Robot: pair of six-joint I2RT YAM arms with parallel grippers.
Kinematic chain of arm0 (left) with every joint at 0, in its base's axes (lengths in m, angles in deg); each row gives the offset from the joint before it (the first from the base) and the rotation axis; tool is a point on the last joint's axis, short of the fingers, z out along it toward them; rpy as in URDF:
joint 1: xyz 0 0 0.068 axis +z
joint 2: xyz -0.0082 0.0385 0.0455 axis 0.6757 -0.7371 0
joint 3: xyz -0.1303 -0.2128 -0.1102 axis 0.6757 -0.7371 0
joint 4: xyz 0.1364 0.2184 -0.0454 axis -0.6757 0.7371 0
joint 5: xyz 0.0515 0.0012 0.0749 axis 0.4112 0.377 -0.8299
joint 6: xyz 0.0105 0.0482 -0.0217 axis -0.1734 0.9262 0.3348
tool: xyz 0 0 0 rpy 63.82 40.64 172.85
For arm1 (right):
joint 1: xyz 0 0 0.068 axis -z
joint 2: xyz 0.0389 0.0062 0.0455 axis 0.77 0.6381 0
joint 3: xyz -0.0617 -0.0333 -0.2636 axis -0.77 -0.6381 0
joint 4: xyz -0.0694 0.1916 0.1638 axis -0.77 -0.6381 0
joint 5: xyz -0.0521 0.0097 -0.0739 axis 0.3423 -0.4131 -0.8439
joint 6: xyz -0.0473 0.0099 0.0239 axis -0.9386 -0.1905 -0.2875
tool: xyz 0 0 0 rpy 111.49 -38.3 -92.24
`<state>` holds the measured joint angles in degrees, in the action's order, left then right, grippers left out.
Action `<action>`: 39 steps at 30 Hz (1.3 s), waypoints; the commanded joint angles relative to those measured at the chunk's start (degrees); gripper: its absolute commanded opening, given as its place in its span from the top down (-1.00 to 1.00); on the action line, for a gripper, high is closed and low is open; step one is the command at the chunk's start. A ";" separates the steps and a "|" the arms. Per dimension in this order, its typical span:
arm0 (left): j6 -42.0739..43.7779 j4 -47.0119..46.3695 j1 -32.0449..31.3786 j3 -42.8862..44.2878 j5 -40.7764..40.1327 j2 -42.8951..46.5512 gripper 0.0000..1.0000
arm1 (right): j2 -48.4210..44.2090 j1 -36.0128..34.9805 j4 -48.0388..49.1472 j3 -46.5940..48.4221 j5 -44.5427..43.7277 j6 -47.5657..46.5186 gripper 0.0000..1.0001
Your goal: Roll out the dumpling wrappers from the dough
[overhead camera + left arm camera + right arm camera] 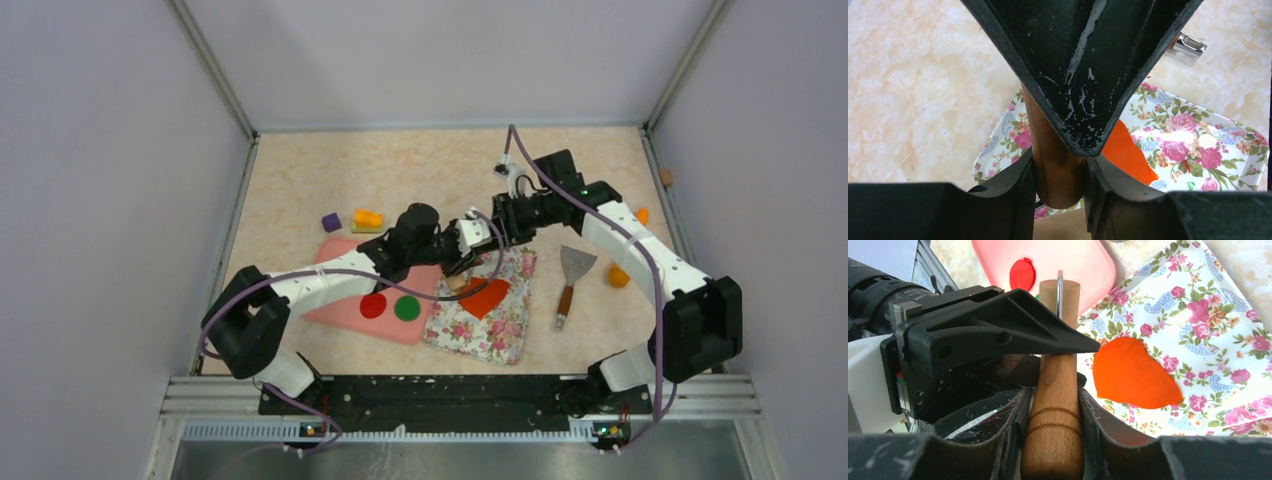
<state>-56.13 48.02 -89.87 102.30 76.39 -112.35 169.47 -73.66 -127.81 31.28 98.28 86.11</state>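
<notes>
Top view: dough (487, 297) is lying flat on the floral tray (500, 340). Left wrist: left gripper (1058, 180) is squeezing the rolling pin (1050, 145). Right wrist: right gripper (1054, 412) is clamping it too, so any mismatched pulling is probably risking a twisted-out pin.

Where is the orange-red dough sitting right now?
Top view, centre: the dough lies flat on the floral tray, right of the pink board, beside the rolling pin.
</notes>
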 commanded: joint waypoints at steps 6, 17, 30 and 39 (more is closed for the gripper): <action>-1.19 -2.17 -0.21 2.06 -3.50 2.93 0.14 | -1.82 1.43 0.58 1.02 -1.01 -2.55 1.00; -34.11 22.13 14.35 -1.59 -8.54 9.40 -0.20 | -2.55 4.88 -9.41 -2.50 -1.15 -15.08 1.00; -43.45 14.38 14.62 -2.10 -1.73 -5.80 0.01 | 6.79 7.41 -8.05 -3.05 -8.00 -8.65 1.00; -46.31 10.74 12.65 -4.30 -3.61 -10.29 0.26 | 12.10 9.74 -11.28 -2.45 -25.46 -11.91 1.00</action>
<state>-100.67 62.18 -76.34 98.56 72.63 -120.98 177.69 -66.27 -137.60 28.24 92.09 77.80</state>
